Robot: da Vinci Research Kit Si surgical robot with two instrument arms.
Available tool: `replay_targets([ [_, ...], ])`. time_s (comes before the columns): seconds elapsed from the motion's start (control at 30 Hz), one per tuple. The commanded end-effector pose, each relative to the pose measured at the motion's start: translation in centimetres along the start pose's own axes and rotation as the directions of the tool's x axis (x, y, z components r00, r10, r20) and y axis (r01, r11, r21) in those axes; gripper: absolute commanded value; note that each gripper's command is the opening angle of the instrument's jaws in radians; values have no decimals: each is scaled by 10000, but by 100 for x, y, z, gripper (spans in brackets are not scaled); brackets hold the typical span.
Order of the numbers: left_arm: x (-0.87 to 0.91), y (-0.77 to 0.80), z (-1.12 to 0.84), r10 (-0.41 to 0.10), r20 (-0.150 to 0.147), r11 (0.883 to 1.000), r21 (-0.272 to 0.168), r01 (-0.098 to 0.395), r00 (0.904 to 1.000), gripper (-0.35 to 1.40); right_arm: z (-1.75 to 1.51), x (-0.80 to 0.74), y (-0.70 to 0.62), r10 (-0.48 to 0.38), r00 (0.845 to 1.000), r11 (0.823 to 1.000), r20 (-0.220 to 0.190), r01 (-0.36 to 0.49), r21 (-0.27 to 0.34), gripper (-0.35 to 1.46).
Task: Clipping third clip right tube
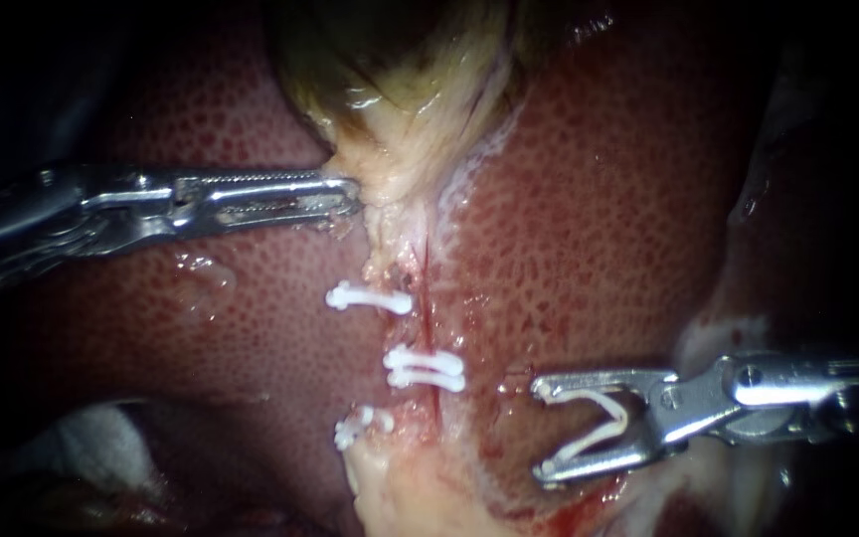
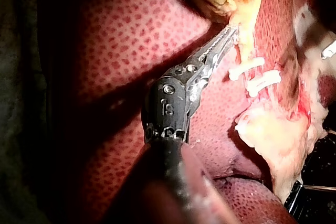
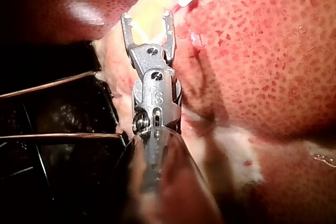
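Note:
My left instrument (image 1: 353,195) comes in from the left, its jaws shut on the pale neck of the gallbladder (image 1: 400,89); the left wrist view shows the same hold (image 2: 231,34). Below it a pale strand of tube (image 1: 402,261) runs down over the liver (image 1: 589,229). It carries several white clips: an upper one (image 1: 370,298), a middle pair (image 1: 426,369) and the lowest at the bottom end. My right instrument (image 1: 541,431) stands to the right of the strand, apart from it. Its jaws are spread wide and hold an open white clip (image 1: 597,426) between them.
White gauze (image 1: 91,438) lies at the lower left. Pale fatty tissue (image 1: 420,492) sits below the lowest clip, with some blood (image 1: 569,512) beside it. In the right wrist view two thin wires (image 3: 47,85) cross the dark area beside my right instrument (image 3: 147,16).

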State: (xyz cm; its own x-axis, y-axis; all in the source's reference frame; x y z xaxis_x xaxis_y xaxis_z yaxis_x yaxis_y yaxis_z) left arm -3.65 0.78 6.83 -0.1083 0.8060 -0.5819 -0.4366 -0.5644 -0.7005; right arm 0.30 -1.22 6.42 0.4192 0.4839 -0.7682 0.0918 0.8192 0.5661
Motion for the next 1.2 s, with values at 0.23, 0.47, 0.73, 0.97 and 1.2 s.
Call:
replay_targets([
  [0.23, 4, -2, -7, -17, 23, 10000, -64, 17, 10000, -35, 0, 0, 0, -3, 10000, 10000, 1, 3, 6, 50],
  [0.47, 27, -11, -41, -145, 18, 9998, 159, 145, 9999, -35, 0, 0, 0, -4, 10000, 10000, 1, 4, 7, 50],
  [0.73, 46, -8, -80, -330, -265, 9991, 268, 337, 9991, -35, 0, 0, 0, -4, 10000, 10000, 1, 4, 8, 50],
  [0.97, 56, -5, -94, -284, -396, 9991, 299, 296, 9988, -35, 1, 0, 0, -3, 10000, 10000, 1, 3, 6, 50],
  [1.2, 56, -5, -95, -284, -396, 9991, 300, 296, 9988, -35, 1, 0, 0, -4, 10000, 10000, 0, 4, 7, 50],
])
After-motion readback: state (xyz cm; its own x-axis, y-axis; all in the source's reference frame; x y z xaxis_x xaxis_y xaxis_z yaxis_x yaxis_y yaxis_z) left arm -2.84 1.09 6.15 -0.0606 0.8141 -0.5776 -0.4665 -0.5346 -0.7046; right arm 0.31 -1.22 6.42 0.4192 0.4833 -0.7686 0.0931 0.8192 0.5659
